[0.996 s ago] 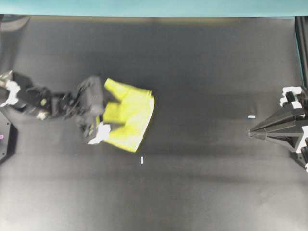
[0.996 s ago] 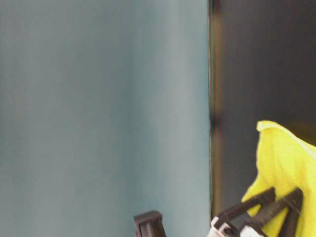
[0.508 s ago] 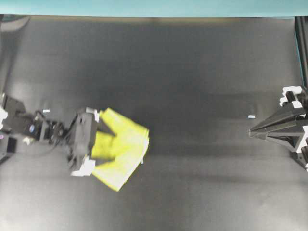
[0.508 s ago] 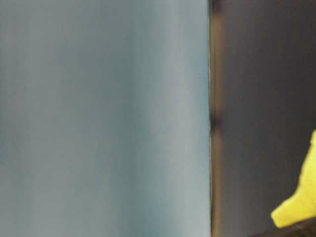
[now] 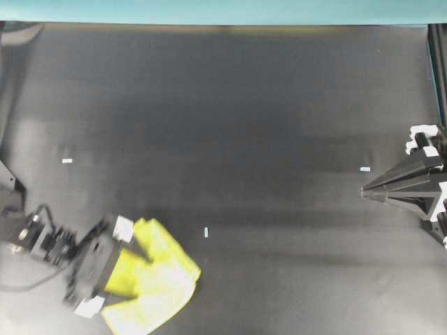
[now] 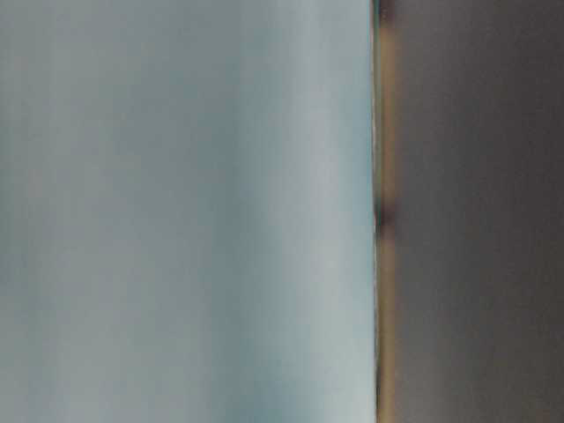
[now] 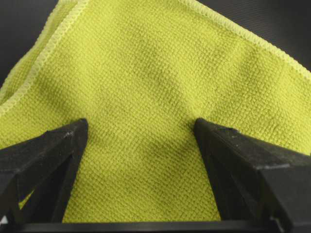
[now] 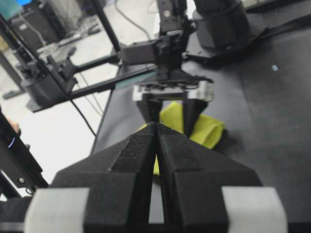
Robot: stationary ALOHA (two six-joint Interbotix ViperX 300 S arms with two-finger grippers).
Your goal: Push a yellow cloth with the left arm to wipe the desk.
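The yellow cloth (image 5: 154, 286) has slid to the desk's (image 5: 279, 139) near-left corner (soft, bunches easily); left gripper (image 5: 129, 269), spread wide, presses its middle.

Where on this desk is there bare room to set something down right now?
The desk lies bare from the yellow cloth across to the right end effector, bar tiny tape marks. Crowded only bottom-left, where the left end effector straddles the cloth.
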